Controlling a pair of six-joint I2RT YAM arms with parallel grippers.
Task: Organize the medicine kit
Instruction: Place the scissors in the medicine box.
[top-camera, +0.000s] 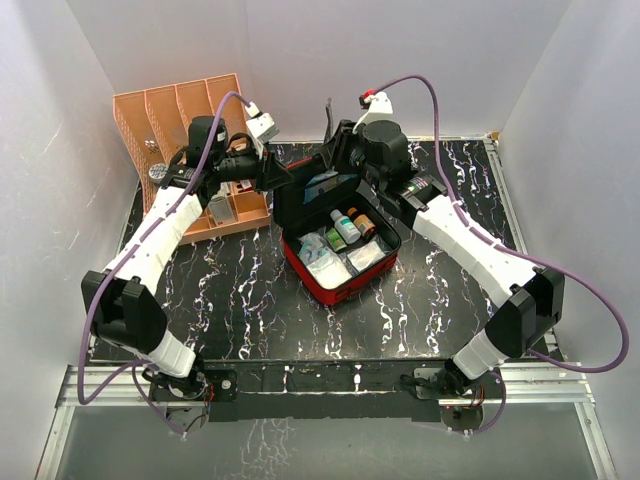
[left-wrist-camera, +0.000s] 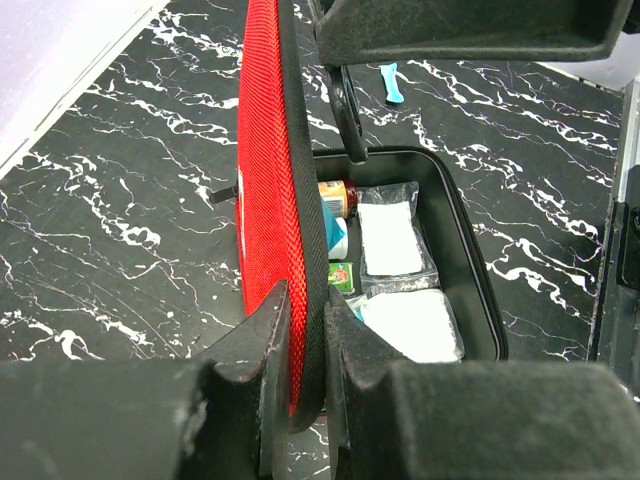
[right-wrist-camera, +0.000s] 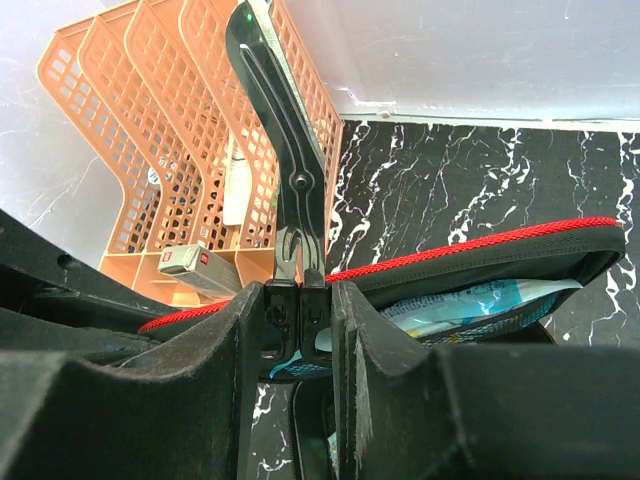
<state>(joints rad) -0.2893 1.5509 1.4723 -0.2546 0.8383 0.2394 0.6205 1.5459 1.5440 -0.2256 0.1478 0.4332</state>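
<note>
The red medicine kit (top-camera: 345, 270) lies open mid-table, its lid (top-camera: 308, 195) standing upright. The tray holds small bottles (top-camera: 347, 225) and white packets (top-camera: 365, 258). My left gripper (top-camera: 278, 178) is shut on the lid's black-bound edge; in the left wrist view the jaws (left-wrist-camera: 308, 310) pinch the red lid (left-wrist-camera: 265, 180), with white packets (left-wrist-camera: 392, 240) below. My right gripper (top-camera: 336, 152) is above the lid's far side, shut on a slim black scissor-like tool (top-camera: 328, 115). In the right wrist view that tool (right-wrist-camera: 285, 150) rises from the jaws (right-wrist-camera: 298, 300), above the lid's rim (right-wrist-camera: 480, 250) and a blue packet (right-wrist-camera: 490, 300) in its pocket.
An orange slotted rack (top-camera: 185, 120) stands at the back left, just behind the left gripper; it holds a small grey box (right-wrist-camera: 195, 265). A small blue item (left-wrist-camera: 392, 82) lies on the table beyond the kit. White walls close in the back and sides.
</note>
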